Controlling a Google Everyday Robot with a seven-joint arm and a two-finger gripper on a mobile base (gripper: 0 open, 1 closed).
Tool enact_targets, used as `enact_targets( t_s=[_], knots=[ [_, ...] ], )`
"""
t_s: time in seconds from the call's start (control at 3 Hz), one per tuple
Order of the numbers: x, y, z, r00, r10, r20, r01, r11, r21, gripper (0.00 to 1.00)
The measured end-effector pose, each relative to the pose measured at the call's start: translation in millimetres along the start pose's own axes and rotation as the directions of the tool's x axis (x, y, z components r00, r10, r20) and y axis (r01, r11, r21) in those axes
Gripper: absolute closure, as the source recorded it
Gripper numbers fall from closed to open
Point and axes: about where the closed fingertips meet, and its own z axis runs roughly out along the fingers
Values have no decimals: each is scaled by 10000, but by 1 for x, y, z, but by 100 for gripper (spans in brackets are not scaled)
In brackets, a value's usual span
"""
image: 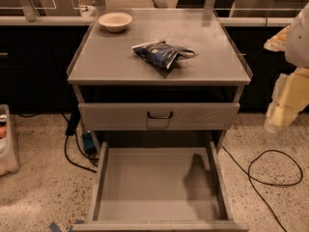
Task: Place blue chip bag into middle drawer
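The blue chip bag [163, 53] is a crumpled dark-blue foil bag with white markings. It lies on the grey cabinet top [106, 57], a little right of centre. The middle drawer [145, 187] is pulled out wide below, with a bare flat floor and low side walls, and nothing lies in it. My gripper [282, 110] hangs at the right edge of the view, pale yellow and white. It is beside the cabinet, higher than the closed drawer front, well right of the bag and above the floor. It holds nothing that I can see.
A cream round bowl [115, 21] stands at the back left of the cabinet top. A closed grey drawer front with a small black handle [159, 115] sits above the open drawer. A black cable [275, 168] loops on the floor at the right. A pale bin [7, 144] stands at the left.
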Motion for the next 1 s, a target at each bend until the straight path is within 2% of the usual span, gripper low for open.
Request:
enact_targets(
  t_s=[0.33, 0.67, 1.0],
  knots=[
    [0, 0, 0, 10000, 0, 0, 0, 10000, 0, 0],
    [-16, -2, 27, 9990, -220, 384, 221, 9998, -15, 0],
    [-44, -15, 63, 9937, -550, 977, 554, 9985, -10, 0]
  ],
)
